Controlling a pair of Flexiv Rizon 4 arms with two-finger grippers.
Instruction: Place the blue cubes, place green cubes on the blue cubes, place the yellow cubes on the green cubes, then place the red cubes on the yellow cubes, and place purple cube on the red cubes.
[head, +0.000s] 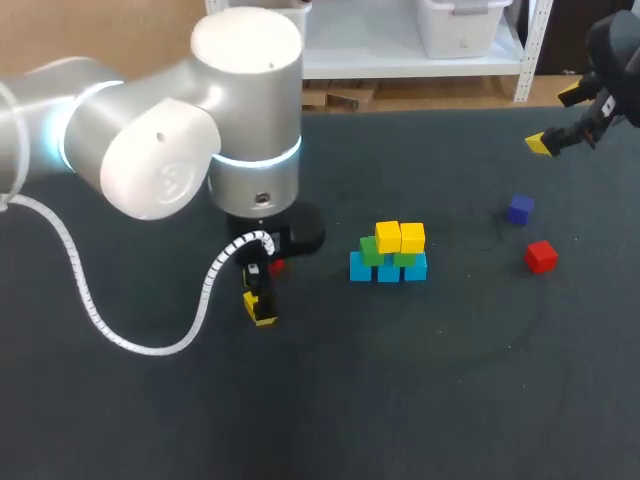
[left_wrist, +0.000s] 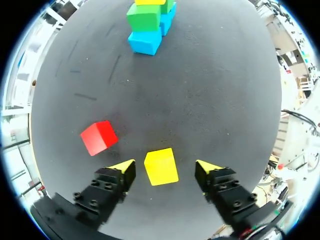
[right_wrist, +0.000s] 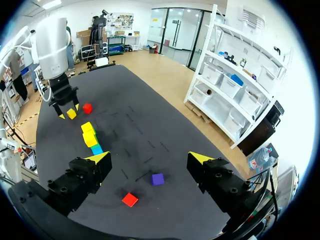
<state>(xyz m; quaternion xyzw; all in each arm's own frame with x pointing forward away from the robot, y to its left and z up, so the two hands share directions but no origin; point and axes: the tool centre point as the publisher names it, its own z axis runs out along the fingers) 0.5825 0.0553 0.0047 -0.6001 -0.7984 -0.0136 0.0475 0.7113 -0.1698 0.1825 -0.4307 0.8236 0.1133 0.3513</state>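
Left gripper (left_wrist: 165, 167) sits low over the desk (left_wrist: 210, 90) on its left half, fingers spread. We see a loose yellow cube (left_wrist: 161, 166) flat on the desk between the tips, with a gap on each side, so nothing is pinched. First red cube (left_wrist: 98, 137) is on the desk just beside one finger, not touching it or the loose yellow cube.

Stack is near the desk's middle, to the right of the left gripper and well apart from it:
- blue cubes (head: 388, 270): row of three on the desk, with small gaps between them
- green cubes (head: 372, 250): two on the blue cubes
- top yellows (head: 388, 237): two side by side on the green cubes

Second red cube (head: 541, 256) and purple cube (head: 519, 208) lie toward the right edge, near each other but apart, with purple closer to the far edge.

Right gripper (head: 555, 118) hangs above the far right corner, fingers wide apart with nothing between them.
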